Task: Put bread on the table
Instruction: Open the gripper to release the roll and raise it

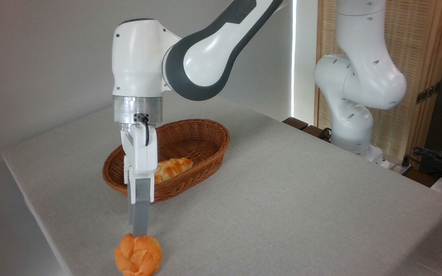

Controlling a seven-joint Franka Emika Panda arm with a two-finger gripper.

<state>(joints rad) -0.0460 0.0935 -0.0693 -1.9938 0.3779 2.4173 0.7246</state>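
Camera view, fixed, looking across the large rectangular counter covered in plain light-grey cloth (282, 199), matte with a fine weave.

White Franka arm with dark-grey joint covers (205, 57) reaches down from upper right. Wrist has a brushed metal flange; a short black cable loops off it. The gripper (139, 233) points down at a slant, grey flat fingers (141, 214) seen nearly edge-on, so one finger partly hides the other. The jaws are partly open. Fingertips sit right at the top of the small round golden-orange bun with a knotted rosette top (138, 255); whether they're pinching it or just touching is not resolvable from this angle.

The bun sits at the near-left edge of the counter, low in the frame, glossy crust with lobed segments. It looks to be resting on the cloth, though its underside is cut off by the frame bottom.

Behind it, the brown oval wicker basket (205, 153), tight woven rim, sits on the cloth mid-left. Inside lies a longer braided oblong loaf (173, 168), golden, partly hidden by the gripper body.

Background: plain grey wall left, a slatted light-wood screen (416, 57) right, dark cables (436, 157) past the counter's far right edge.
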